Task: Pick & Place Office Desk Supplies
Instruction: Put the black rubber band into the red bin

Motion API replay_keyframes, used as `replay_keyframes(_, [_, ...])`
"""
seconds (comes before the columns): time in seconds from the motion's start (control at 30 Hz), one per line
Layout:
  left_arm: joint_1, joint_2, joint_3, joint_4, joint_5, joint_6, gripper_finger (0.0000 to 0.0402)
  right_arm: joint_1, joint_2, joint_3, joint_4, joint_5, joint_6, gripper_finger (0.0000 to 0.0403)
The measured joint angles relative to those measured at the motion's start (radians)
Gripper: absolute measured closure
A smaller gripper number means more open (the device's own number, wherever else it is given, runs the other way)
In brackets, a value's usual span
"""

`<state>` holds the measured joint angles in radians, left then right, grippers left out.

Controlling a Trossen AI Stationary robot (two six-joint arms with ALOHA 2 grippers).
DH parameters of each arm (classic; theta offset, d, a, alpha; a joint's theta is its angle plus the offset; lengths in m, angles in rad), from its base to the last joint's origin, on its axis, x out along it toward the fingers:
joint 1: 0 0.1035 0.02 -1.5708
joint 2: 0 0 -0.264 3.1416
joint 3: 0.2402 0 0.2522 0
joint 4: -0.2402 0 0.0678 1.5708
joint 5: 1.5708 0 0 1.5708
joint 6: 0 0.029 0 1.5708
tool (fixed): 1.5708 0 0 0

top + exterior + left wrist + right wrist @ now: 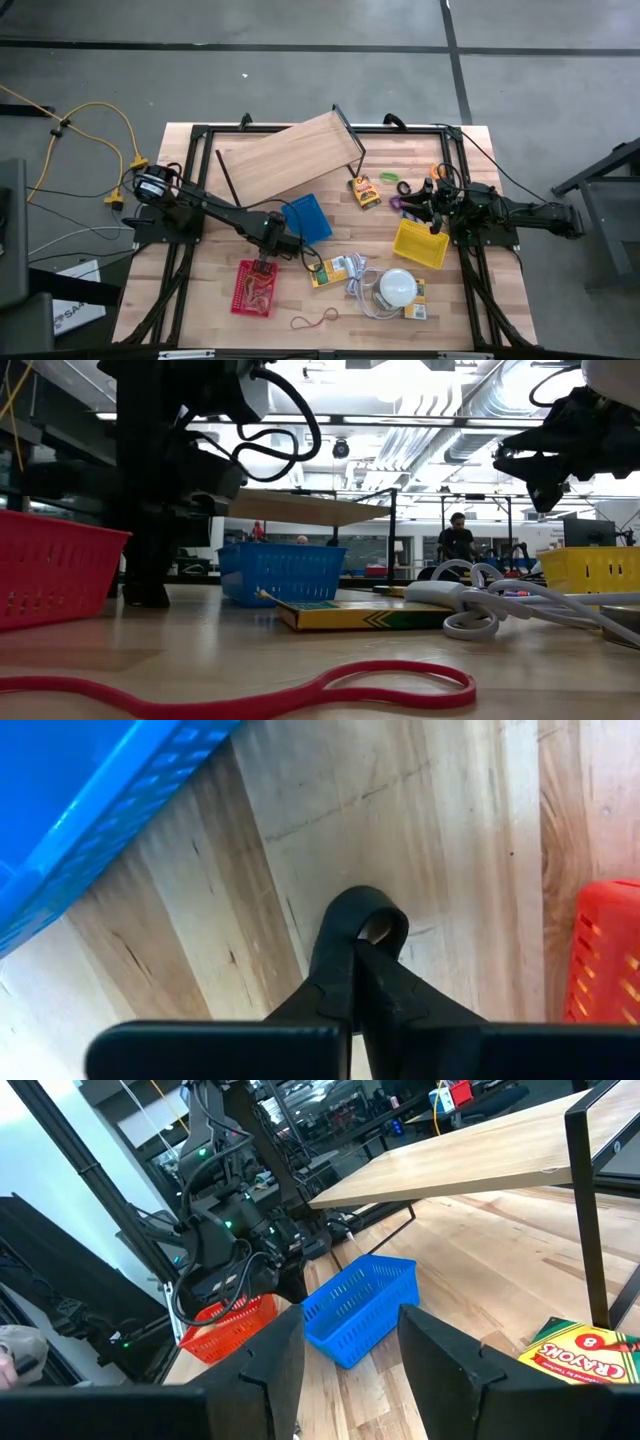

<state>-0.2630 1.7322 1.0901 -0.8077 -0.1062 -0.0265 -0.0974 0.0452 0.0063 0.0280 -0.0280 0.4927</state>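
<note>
My left gripper (262, 262) is shut and holds a black loop. It points down at the bare wood between the blue basket (307, 218) and the red basket (255, 288), as the left wrist view (365, 925) shows. My right gripper (432, 212) is open and empty, raised over the far edge of the yellow basket (420, 243); it also shows in the right wrist view (350, 1350). A red rubber band (315, 320) lies near the front edge. Crayon boxes (364, 190) (330, 272) and small green (390, 178), orange (437, 172) and purple (398, 203) pieces lie on the table. My left gripper's shut fingertips (350, 920) point down at the table's wood (440, 840) next to the red basket's far rim (610, 950). I cannot tell whether they touch the wood.
A tilted wooden shelf on black legs (290, 155) stands at the back. A white dome (397, 287) with a white cord (360, 290) lies front right, next to another printed box (418, 310). Loose items lie in the red basket.
</note>
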Motion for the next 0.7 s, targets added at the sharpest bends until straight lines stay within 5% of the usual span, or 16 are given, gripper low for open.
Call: replay_keyframes(0.7, [-0.008, -0.054, 0.001, -0.024, -0.046, -0.034, 0.0401, 0.0, 0.0, 0.0, -0.001, 0.0, 0.0, 0.0253])
